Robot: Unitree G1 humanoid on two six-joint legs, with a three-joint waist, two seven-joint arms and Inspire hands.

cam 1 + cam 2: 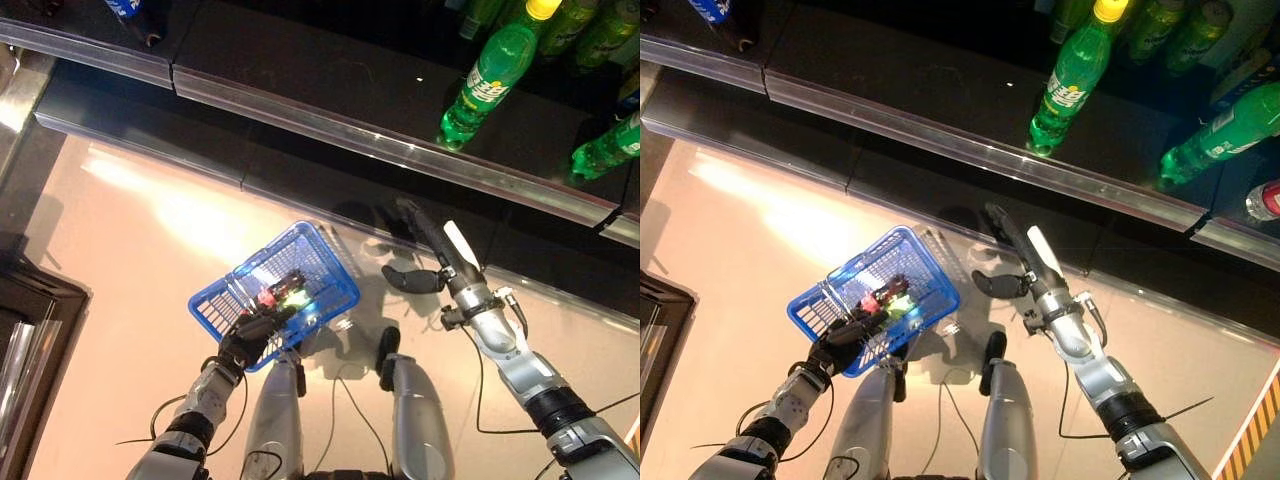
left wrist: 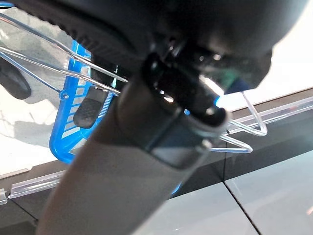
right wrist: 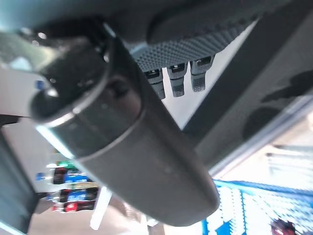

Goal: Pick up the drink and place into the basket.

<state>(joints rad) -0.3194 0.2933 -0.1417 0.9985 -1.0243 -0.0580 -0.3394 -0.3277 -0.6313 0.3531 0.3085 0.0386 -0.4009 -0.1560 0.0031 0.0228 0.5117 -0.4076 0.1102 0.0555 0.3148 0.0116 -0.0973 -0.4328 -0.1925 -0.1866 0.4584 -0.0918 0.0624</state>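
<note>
From the head camera, the left hand (image 1: 248,336) has its fingers curled round the wire handle of a blue basket (image 1: 322,256), which hangs above the pale floor (image 1: 130,260) in front of the shelf. Inside the basket lie a dark bottle with a red label and a green drink, resting near the side closest to the holding hand. The right hand (image 1: 432,255) reaches toward the lower edge of the dark shelf (image 1: 330,85), its fingers straight and extended, the thumb standing out to the side; it holds nothing.

On the shelf stands a green soda bottle (image 1: 492,72) with a yellow cap, upright, well apart from the right hand. Another green bottle (image 1: 606,148) lies farther along to the right. The right eye view adds what the left eye view cuts off: a red-labelled drink (image 1: 1264,200) at the far right edge.

The left wrist view shows the basket's blue wall (image 2: 73,105) and its clear wire handle (image 2: 247,128) passing the hand's dark bulk, with fingers bent over the wire. The right wrist view shows the fingertips (image 3: 177,78) in a straight row with nothing between them and the thumb, and a corner of the blue basket beyond.
</note>
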